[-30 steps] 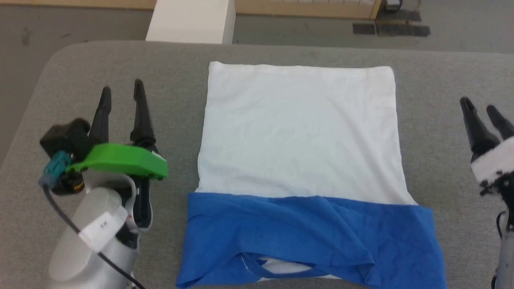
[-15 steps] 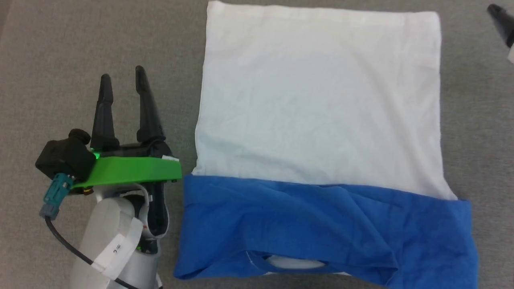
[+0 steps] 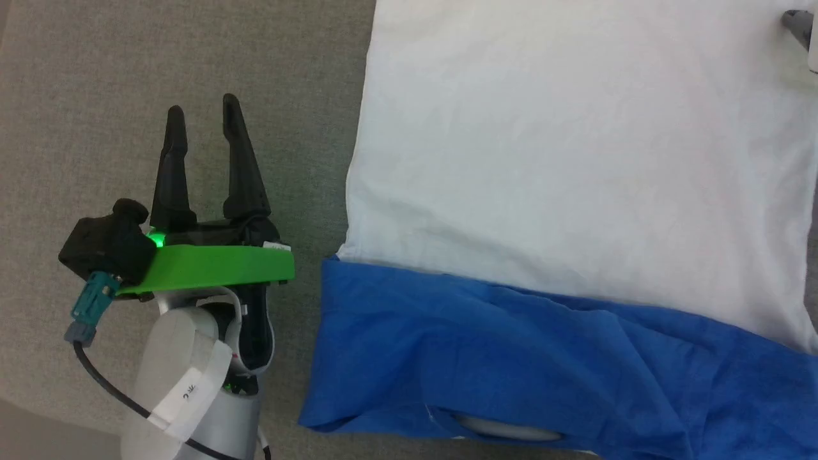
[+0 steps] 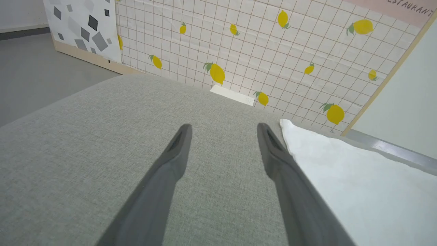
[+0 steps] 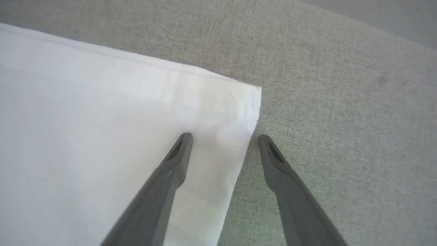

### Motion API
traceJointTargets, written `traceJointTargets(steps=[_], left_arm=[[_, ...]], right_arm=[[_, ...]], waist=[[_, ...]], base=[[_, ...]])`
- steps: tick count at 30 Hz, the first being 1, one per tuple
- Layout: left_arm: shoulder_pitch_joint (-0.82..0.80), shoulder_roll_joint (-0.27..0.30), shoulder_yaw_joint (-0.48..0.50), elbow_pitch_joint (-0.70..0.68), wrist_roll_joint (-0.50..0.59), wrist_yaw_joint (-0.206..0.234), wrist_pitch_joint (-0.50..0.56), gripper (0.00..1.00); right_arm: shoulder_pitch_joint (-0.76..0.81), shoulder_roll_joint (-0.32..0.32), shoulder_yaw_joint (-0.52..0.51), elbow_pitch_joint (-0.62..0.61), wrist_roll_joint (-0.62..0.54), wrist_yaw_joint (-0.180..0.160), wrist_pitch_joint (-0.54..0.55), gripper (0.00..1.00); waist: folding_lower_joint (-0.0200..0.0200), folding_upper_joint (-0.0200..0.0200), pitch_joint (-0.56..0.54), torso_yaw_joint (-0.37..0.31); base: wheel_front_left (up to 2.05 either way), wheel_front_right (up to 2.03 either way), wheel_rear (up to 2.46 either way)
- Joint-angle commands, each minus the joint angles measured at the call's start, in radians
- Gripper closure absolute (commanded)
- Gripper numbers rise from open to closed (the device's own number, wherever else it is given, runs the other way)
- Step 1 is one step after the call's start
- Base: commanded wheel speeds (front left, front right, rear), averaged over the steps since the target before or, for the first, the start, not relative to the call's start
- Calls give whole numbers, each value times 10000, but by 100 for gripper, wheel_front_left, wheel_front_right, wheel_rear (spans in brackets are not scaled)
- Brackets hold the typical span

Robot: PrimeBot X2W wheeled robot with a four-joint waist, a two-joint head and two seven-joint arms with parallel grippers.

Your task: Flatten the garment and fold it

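Observation:
The garment point(image 3: 562, 166) lies flat on the grey table point(image 3: 96, 96), its white body spread out and the blue sleeves point(image 3: 511, 358) folded across the near end by the neck opening. My left gripper point(image 3: 202, 107) stands open over bare table, just left of the garment's left edge. In the left wrist view that gripper point(image 4: 224, 127) has nothing between its fingers, and the white garment point(image 4: 358, 191) lies to its right. My right gripper point(image 5: 225, 136) is open above the garment's far right corner point(image 5: 239, 102), one finger over the cloth and one over the table. Its fingertip point(image 3: 795, 22) shows at the head view's top right.
The table's near left edge and grey floor point(image 3: 19, 428) show at the lower left. Beyond the table's far side stands a lemon-patterned panel point(image 4: 266, 51) with a low white box point(image 4: 232, 95) before it. Bare table lies left of the garment.
The head camera has dipped closer and shifted, so the whole picture moved. My right gripper has gone forward from beside the garment's right edge to its far right corner. The left gripper stays open beside the left edge.

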Motion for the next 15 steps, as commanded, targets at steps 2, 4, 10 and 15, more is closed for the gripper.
traceJointTargets(steps=[2,4,10,15], left_arm=[[-178,-61,47,19,19,-71,-37,0],[-187,-66,12,26,-56,-51,-37,0],[-199,-69,-65,54,-186,56,-37,0],[-449,-70,-102,299,-267,-290,-37,0]], right_arm=[[-135,-74,105,136,-112,-13,188,0],[-110,-110,186,199,-111,-13,283,0],[-63,-136,161,203,191,-13,702,100],[-192,-93,57,-71,464,-13,388,100]], waist=[[-2,0,287,243],[-2,0,328,252],[-2,0,356,203],[-2,0,157,22]], base=[[0,0,0],[0,0,0],[0,0,0],[0,0,0]])
